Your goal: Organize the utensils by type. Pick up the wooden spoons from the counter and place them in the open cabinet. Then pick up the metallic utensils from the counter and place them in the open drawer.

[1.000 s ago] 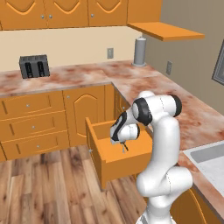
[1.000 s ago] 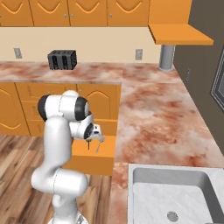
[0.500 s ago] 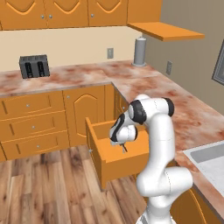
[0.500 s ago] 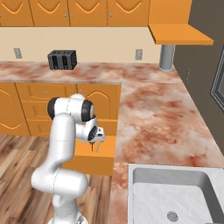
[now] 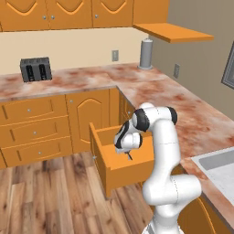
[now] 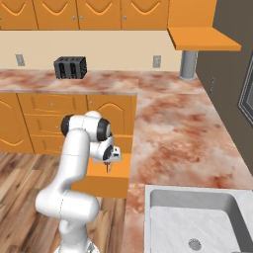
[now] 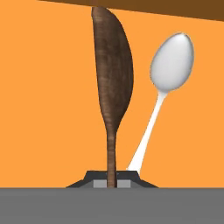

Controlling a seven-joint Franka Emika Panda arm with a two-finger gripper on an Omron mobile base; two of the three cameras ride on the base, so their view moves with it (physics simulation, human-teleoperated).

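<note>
One brown spoon [image 7: 112, 83], one metal spoon [image 7: 171, 57]

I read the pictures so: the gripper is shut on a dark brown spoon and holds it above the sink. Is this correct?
Not fully: the place is wrong. The gripper is shut on the dark brown spoon and holds it above the open drawer. The left base view shows this, and the right base view agrees.
</note>
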